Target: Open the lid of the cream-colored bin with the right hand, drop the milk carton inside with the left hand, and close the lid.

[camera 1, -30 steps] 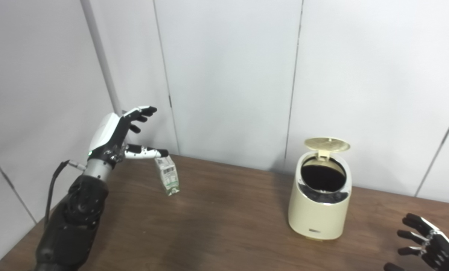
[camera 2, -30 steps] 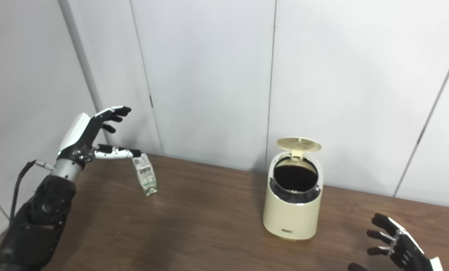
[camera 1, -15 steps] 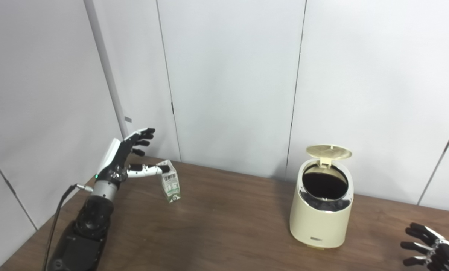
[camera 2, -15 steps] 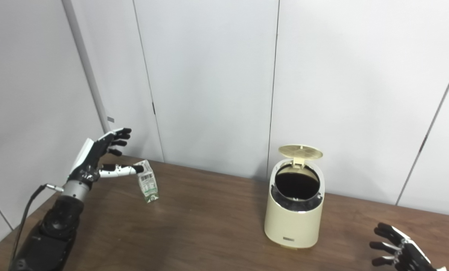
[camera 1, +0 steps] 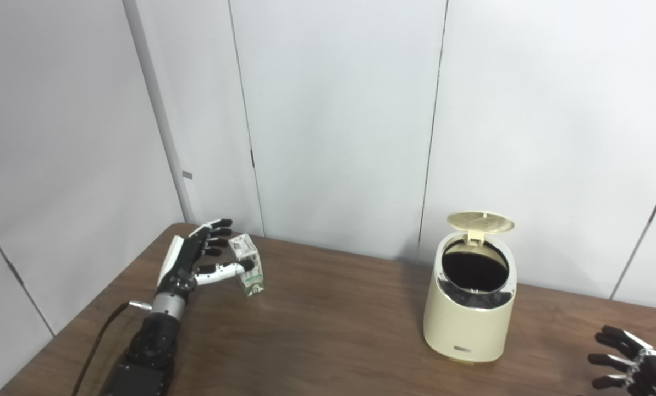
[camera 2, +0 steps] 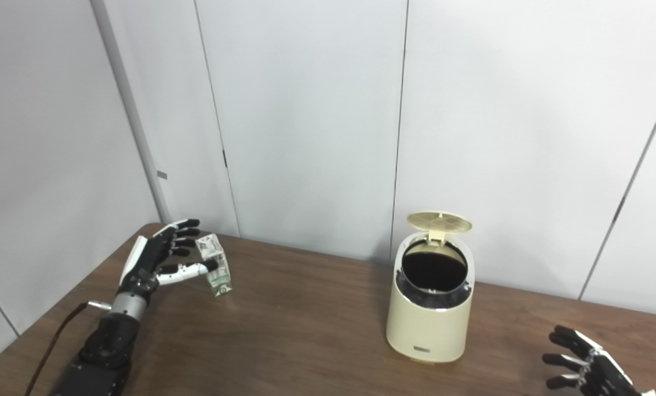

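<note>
Wall (camera 1: pixel 333 110): pale grey panels with vertical seams, behind everything.

Worktop (camera 1: pixel 328 341): dark brown wood, runs the full width, back edge against the wall.

Bin (camera 1: pixel 468 319): cream-coloured, rounded, upright on the worktop right of centre. Mouth is dark and uncovered. Small dark label low on its front.

Lid (camera 1: pixel 480 221): round, cream, hinged at the back rim of the bin, swung up and standing open above the mouth. Underside faces the camera.

Left arm (camera 1: pixel 146 352): black, comes in from the bottom left and lies along the worktop toward the far-left corner. A dark cable (camera 1: pixel 102 341) trails off the wrist.

Left hand (camera 1: pixel 196 264): white back, black fingers, spread apart. Thumb (camera 1: pixel 226 269) lies across the near face of the milk carton, the other fingers sit at its far upper side. Hand brackets the carton; can't tell whether it is actually clamped or only touching.

Right hand (camera 2: pixel 586 368): bottom right corner, only partly in view, low over the worktop, fingers apart and curled a bit, holding nothing. Well apart from the bin, on its right.

Milk carton (camera 1: pixel 249 269): small, white and green, standing on the worktop at far left near the wall, tilted slightly. Well apart from the bin, not inside it.
</note>
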### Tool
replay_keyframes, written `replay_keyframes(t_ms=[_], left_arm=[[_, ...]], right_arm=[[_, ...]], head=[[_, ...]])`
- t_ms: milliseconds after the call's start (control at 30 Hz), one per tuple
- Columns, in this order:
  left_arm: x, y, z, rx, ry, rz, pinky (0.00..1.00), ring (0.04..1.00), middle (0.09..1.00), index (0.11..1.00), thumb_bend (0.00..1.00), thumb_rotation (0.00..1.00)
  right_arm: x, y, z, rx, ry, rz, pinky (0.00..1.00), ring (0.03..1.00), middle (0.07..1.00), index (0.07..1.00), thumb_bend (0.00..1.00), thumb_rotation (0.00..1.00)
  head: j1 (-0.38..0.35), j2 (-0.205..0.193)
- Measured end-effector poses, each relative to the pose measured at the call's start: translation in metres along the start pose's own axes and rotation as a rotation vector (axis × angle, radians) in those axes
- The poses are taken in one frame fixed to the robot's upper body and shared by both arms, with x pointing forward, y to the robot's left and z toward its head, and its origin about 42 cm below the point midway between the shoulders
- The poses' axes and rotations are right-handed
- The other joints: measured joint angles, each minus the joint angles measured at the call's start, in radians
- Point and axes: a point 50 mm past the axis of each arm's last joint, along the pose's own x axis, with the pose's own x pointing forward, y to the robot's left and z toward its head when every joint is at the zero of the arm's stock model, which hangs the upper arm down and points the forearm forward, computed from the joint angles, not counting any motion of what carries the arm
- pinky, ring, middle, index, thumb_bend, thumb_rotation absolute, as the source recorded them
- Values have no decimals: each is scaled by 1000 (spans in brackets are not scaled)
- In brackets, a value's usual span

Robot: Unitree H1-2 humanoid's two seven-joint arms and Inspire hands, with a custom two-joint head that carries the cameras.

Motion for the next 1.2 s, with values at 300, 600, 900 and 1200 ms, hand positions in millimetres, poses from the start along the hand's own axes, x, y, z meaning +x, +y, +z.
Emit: replay_keyframes(t_ms=[300,600,900,1200], left_arm=[[-3,-6,-10,-21,35,47,702,740,782,845,976,281],[-7,-21,-21,-27,79,64,648,698,725,783,994,270],[-5,-27,-25,-55,71,71,637,696,724,757,996,212],[-3,-37,-25,-75,74,85,595,663,690,708,987,208]], right_arm=[[-5,-1,3,10,6,-4,500,673,777,765,811,215],[-5,-1,10,8,0,-2,530,697,793,781,790,195],[-5,0,20,6,1,0,531,696,794,780,783,173],[-9,1,23,-3,13,2,550,709,807,790,756,148]], head=[[3,6],[2,12],[-6,25],[-3,23]])
